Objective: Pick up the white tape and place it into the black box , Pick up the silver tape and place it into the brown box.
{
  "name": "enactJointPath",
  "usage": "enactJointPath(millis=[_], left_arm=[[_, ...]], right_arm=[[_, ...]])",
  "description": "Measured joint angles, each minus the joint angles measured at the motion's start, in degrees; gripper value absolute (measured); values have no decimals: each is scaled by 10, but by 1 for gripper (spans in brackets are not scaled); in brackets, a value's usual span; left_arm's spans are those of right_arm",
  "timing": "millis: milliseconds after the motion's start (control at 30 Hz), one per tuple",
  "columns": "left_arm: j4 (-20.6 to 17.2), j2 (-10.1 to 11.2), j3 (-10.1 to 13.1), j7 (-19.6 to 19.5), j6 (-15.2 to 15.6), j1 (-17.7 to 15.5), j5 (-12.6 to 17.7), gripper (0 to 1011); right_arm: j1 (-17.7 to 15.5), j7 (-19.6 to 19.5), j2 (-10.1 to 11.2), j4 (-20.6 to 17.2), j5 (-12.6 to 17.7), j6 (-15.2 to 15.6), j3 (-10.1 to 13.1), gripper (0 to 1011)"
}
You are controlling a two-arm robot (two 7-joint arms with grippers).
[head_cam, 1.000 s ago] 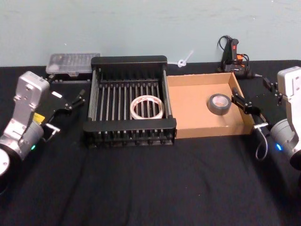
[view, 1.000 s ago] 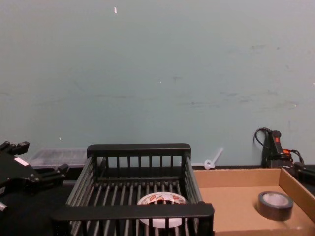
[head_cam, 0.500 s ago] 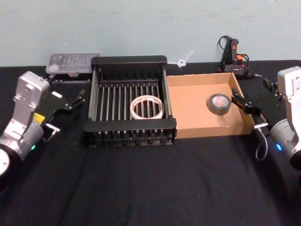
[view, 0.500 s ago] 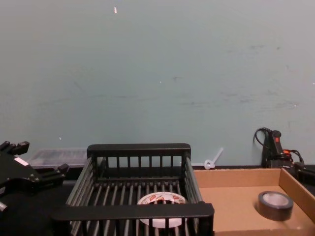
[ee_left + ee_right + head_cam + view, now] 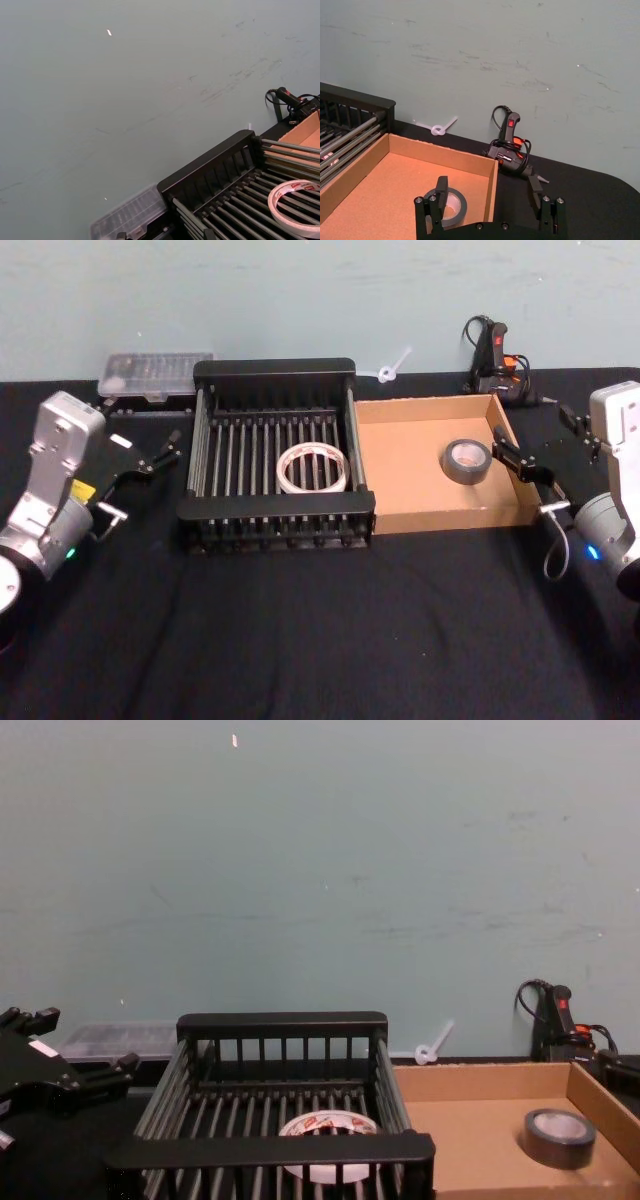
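The white tape (image 5: pixel 312 468) lies flat on the slatted floor of the black box (image 5: pixel 274 370), also seen as the white tape (image 5: pixel 328 1128) through the crate's front rim. In the brown box (image 5: pixel 415 435) the silver tape (image 5: pixel 466 460) rests near the right wall; the right wrist view shows the silver tape (image 5: pixel 447 206) just ahead of my fingers. My left gripper (image 5: pixel 148 428) hovers open to the left of the crate, holding nothing. My right gripper (image 5: pixel 541 443) stands open straddling the tray's right wall, also holding nothing.
A clear plastic case (image 5: pixel 156 373) sits behind the crate's left corner. A black and orange glue gun (image 5: pixel 495 358) with its cable lies behind the tray, and a white zip tie (image 5: pixel 393 366) is near the wall. Black cloth (image 5: pixel 330 630) covers the table's front.
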Motion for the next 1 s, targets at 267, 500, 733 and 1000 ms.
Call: enactJointPath(millis=[267,500,733,1000], left_arm=[[0,0,0,0,0,0,0,1001],[0,0,0,0,0,0,0,1001],[0,0,0,0,0,0,0,1001],[0,0,0,0,0,0,0,1001]], right_arm=[[0,0,0,0,0,0,0,1002],[0,0,0,0,0,0,0,1003],[0,0,0,0,0,0,0,1002],[0,0,0,0,0,0,0,1002]])
